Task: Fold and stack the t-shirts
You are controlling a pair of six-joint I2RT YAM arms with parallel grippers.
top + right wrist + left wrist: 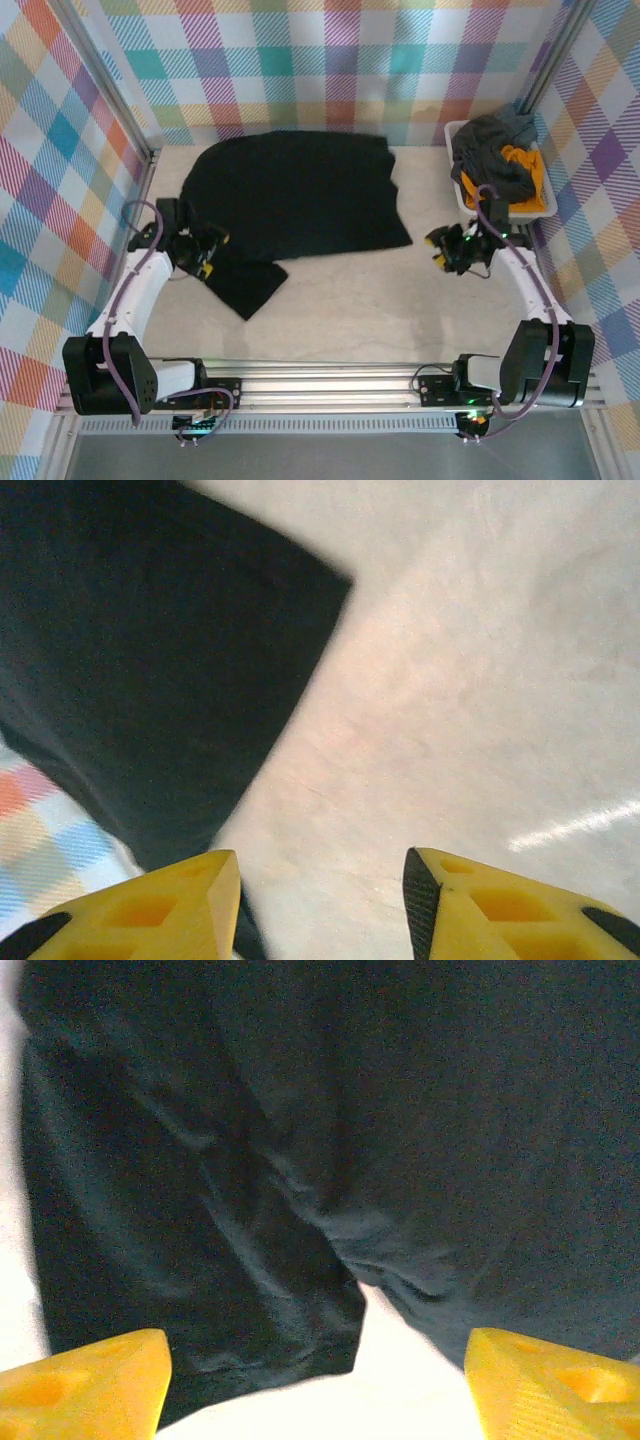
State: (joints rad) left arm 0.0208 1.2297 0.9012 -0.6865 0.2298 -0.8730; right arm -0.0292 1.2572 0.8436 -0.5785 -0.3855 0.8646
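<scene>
- Black shirt [300, 195] lies spread toward the far edge of the table [380, 300] (its sleeve [245, 285] trails nearward).
- Left gripper [214, 254]: fingers apart above the sleeve.
- Right gripper [437, 250]: fingers apart, empty.

a pale beige tabletop [380, 300] with faint marbling lies bare along its near edge and right side. a white plastic tub [453, 130] sits in the far right corner, skewed to the edges. plaid-patterned walls [330, 60] rise at the far, left and right edges. an aluminium rail [330, 375] runs along the near edge.
</scene>
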